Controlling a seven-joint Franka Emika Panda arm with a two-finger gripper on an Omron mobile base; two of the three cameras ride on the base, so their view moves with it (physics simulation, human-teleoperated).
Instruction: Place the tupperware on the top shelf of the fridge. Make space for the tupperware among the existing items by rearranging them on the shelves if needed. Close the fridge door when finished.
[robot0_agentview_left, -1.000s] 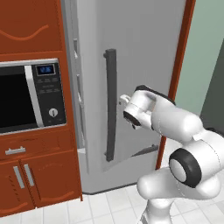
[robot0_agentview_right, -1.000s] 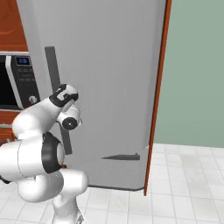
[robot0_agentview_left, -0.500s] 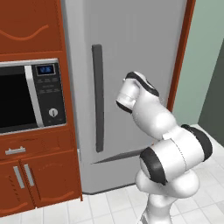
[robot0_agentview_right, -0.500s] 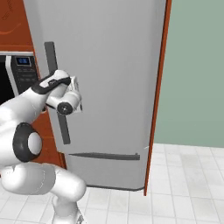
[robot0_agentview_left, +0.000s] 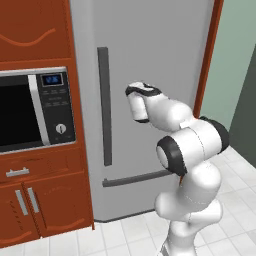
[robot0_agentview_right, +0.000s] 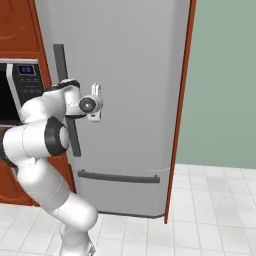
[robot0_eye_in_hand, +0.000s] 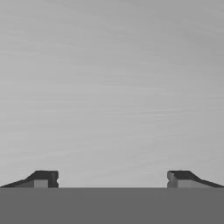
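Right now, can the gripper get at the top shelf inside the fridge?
Probably not. The fridge door is nearly shut, covering the interior, and the open gripper faces its plain panel, holding nothing. The handle would need pulling first.

Red-brown wood cabinetry (robot0_agentview_left: 35, 30) is standing at the left of the scene, rising past the top of the left base view. A black-fronted microwave (robot0_agentview_left: 30, 112) with a silver trim and a lit blue display is sitting built into it. Below the microwave a drawer front (robot0_agentview_left: 40, 167) with a small silver handle is showing, and under that two cabinet doors (robot0_agentview_left: 45, 207) with vertical silver handles. A narrow red-brown side panel (robot0_agentview_right: 181, 100) is running floor to ceiling at the right. Beyond it a plain pale green wall (robot0_agentview_right: 225, 80) is showing. The floor (robot0_agentview_right: 215, 215) is lying in light square tiles, evenly lit.
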